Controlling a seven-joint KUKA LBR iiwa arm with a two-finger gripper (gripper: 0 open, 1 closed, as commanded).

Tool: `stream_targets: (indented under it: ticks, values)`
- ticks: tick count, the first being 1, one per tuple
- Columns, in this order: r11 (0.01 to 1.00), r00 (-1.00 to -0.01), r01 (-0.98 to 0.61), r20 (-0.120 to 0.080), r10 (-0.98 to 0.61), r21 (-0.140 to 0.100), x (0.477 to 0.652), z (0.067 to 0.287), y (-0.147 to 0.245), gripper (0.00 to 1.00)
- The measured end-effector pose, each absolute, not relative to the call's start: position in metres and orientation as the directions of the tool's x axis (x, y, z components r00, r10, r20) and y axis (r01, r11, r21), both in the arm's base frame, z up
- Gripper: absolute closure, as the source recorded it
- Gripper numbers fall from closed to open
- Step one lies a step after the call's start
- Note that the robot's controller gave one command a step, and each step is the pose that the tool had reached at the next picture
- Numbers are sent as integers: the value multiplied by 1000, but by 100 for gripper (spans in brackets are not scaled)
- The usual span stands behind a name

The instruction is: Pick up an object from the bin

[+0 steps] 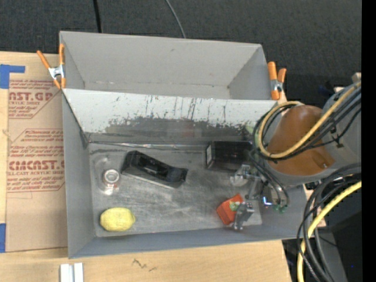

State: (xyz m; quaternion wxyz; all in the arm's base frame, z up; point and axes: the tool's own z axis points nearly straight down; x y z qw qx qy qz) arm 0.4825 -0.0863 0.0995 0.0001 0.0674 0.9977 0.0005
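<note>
In the camera view we look down into the grey metal bin (pixel 158 113), with the arm reaching in from the right under its orange wrist cover (pixel 299 140) and loops of yellow-and-black cable (pixel 276 119). The pincer (pixel 242 215) is low in the bin's near right corner, close to the floor. Just beside it on the left, and touching or nearly touching it, lies a small red-orange object (pixel 225 211) with a speck of green on its upper edge. We cannot tell whether the pincer is released or clenched, nor whether that object sits inside it or merely against it.

The other things lie apart on the floor. A black box (pixel 226 155) stands against the back wall, near the wrist. A long black stapler-like object (pixel 153 169) lies aslant in the middle. To its left is a small clear jar (pixel 110 180), standing upright. A yellow lemon-shaped lump (pixel 117 219) rests in the near left corner, well apart from the pincer.
</note>
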Motion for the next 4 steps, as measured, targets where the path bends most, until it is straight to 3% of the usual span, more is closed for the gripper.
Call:
stream_targets:
  ticks: [1, 3, 4]
  values:
    - [995, -995, 102, 15, 101, 7, 487, 82, -91, 100]
    - [995, -995, 102, 13, 102, 6, 486, 85, -91, 100]
    - [995, -995, 103, 5, 103, 2, 484, 99, -92, 100]
